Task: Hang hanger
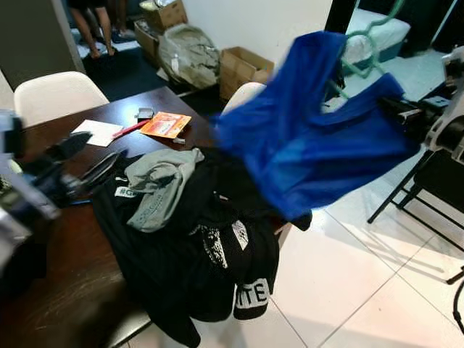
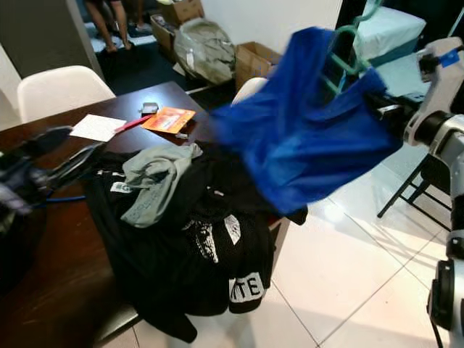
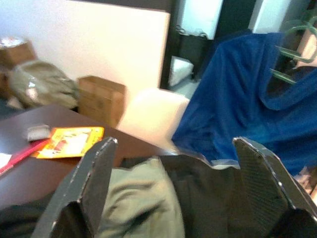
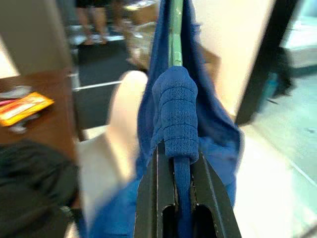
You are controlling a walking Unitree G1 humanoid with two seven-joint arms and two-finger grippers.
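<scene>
Nearest my head camera is the dark table (image 1: pixel 65 290), with a big heap of black clothes (image 1: pixel 196 254) spilling over its edge and a grey-green garment (image 1: pixel 156 185) on top. Above and beyond that hangs the blue shirt (image 1: pixel 312 138), which I hold out over the white tiled floor (image 1: pixel 348 275), clear of the table and well off the heap. It is draped on a pale green hanger (image 2: pixel 344 43) whose hook pokes up above the collar. My right gripper (image 4: pixel 181 158) is clamped on a fold of the blue cloth, with the green bar running up just behind the pinch. My left gripper (image 3: pixel 173 158) hovers over the heap with its fingers (image 3: pixel 94 173) apart and nothing between them. I judge this to be the carry: no rail or rod is visible yet, so the first need is to find one. To do it well I should keep the pinch firm, since the cloth could slide on the hanger, keep the hook upright and free of the shirt, and lift it clear of the white chair (image 1: pixel 243 94).
</scene>
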